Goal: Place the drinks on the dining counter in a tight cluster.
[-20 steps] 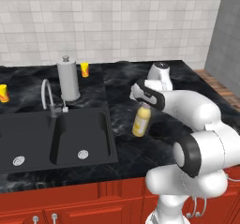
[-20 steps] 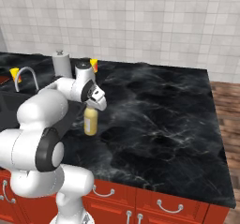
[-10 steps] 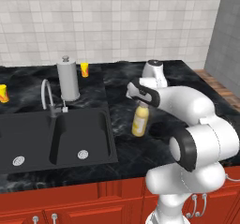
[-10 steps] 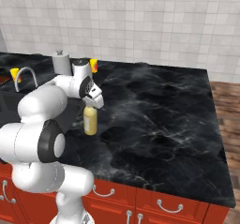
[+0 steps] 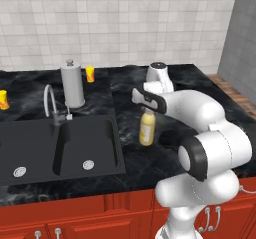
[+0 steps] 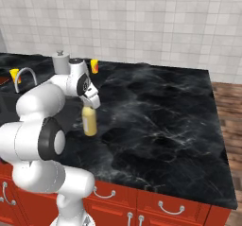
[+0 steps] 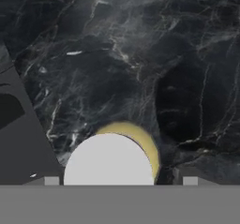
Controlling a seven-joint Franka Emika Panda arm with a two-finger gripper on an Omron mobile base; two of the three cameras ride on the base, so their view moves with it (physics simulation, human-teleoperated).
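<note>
Yellow bottle [image 5: 146,130] stands upright on the bench [image 6: 160,121], just right of the sink [image 5: 60,143], well apart from the paper towel roll [image 5: 73,83]. Claw [image 5: 146,104] sits directly over its grey cap [image 7: 108,160]; fingers spread either side of the cap, apparently released, contact not resolvable. Judgement: light, rigid plastic, smooth and likely slippery; narrow base, tips easily. Best hold is low on the neck, just under the cap.
</note>
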